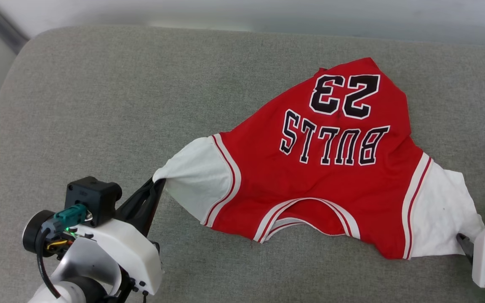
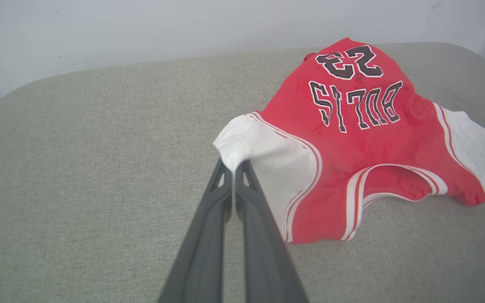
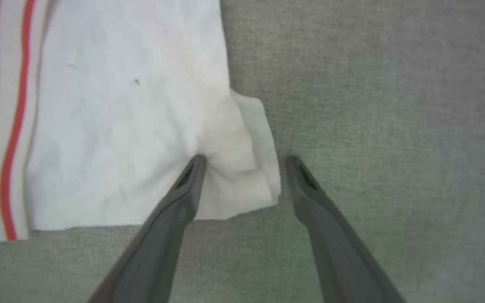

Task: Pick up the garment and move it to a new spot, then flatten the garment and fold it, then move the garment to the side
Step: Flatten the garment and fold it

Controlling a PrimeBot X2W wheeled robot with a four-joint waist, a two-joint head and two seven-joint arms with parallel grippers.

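The garment [image 1: 331,181] lay on the grey cushion [image 1: 99,105], right of centre and towards the near edge. It was lettering side up with the collar facing the robot, and the red body was bunched towards the far hem rather than spread flat. Risks we noted: the left claw [image 2: 234,166] held only the very tip of the left-hand sleeve [image 1: 196,176], so a firm outward pull could slip that thin pinch free. The right claw [image 3: 244,159] could close on just the small doubled-over corner of the right-hand sleeve [image 3: 133,126] and lose it under tension. Its outer finger sat on bare cushion just beside the cloth, where it might drag on the upholstery. We judged that an uneven pull from the two sides would skew the garment and leave the far bunch in place. Pose: the left arm sat low at the near left, fingers pressed together on the sleeve tip and pointing towards the garment, drawing the tip into a small peak. The right arm reached in at the near right. Its fingers stood wide apart and angled down, one tip on the white cloth and the other off it, with nothing gripped yet.
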